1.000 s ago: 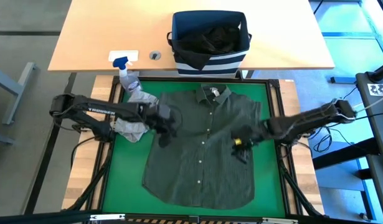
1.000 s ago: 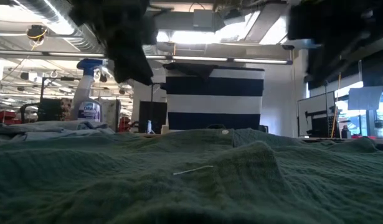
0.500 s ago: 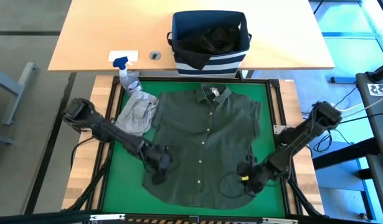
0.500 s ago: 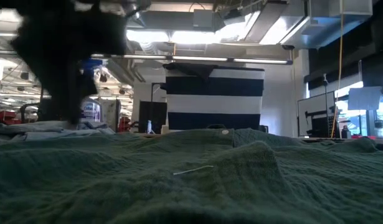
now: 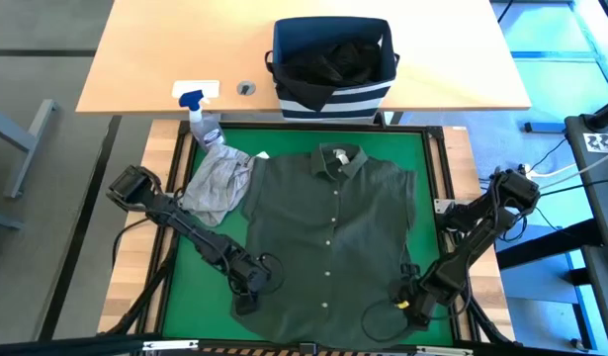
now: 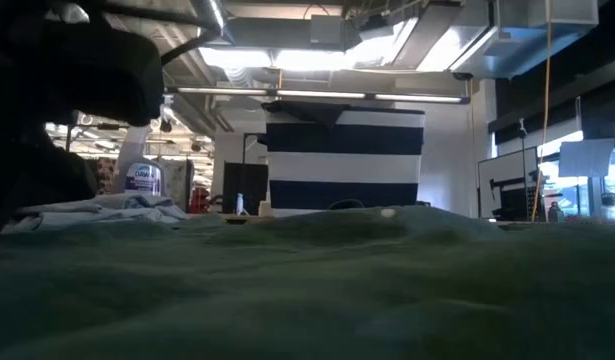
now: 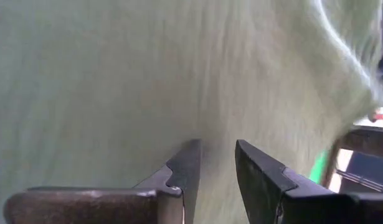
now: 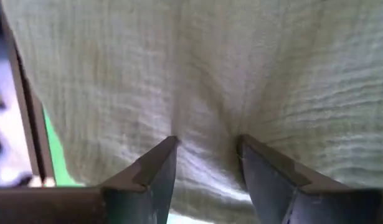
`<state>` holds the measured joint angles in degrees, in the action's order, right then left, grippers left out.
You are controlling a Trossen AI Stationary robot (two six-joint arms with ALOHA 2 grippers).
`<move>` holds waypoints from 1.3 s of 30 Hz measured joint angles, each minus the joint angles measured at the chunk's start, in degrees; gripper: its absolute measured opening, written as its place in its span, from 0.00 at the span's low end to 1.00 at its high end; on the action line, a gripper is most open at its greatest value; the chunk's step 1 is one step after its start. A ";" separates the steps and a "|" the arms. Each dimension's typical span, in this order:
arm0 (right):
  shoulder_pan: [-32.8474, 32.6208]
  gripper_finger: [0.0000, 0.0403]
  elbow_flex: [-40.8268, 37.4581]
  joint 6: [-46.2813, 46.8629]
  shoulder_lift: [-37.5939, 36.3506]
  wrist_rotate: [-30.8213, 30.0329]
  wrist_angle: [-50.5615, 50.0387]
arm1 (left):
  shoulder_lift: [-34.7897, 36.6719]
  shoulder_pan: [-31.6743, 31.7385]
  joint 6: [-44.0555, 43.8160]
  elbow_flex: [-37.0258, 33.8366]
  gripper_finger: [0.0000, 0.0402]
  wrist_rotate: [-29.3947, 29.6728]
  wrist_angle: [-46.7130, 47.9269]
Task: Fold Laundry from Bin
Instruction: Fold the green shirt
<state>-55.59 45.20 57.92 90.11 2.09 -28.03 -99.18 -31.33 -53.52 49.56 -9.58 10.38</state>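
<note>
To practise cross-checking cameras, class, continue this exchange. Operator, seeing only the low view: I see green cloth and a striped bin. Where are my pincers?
Observer: The left pincer is at the olive shirt's left hem corner, the right pincer at its right hem corner.
Operator: Is the right one gripping?
Observer: Yes, cloth is bunched between its fingers.
Operator: Is the bin empty?
Observer: No, the bin holds a black garment.

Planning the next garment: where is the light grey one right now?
In the high view the light grey garment lies crumpled at the green mat's far-left corner, beside the spray bottle, touching the olive shirt's left sleeve.
</note>
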 joint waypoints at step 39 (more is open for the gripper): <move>70.83 0.44 -11.99 -25.25 -20.39 -6.73 -1.84 | -1.11 52.66 35.86 5.70 0.24 7.99 -3.41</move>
<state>15.24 33.21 32.66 69.71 -4.64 -29.87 -100.28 21.34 -17.65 55.27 -1.58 6.97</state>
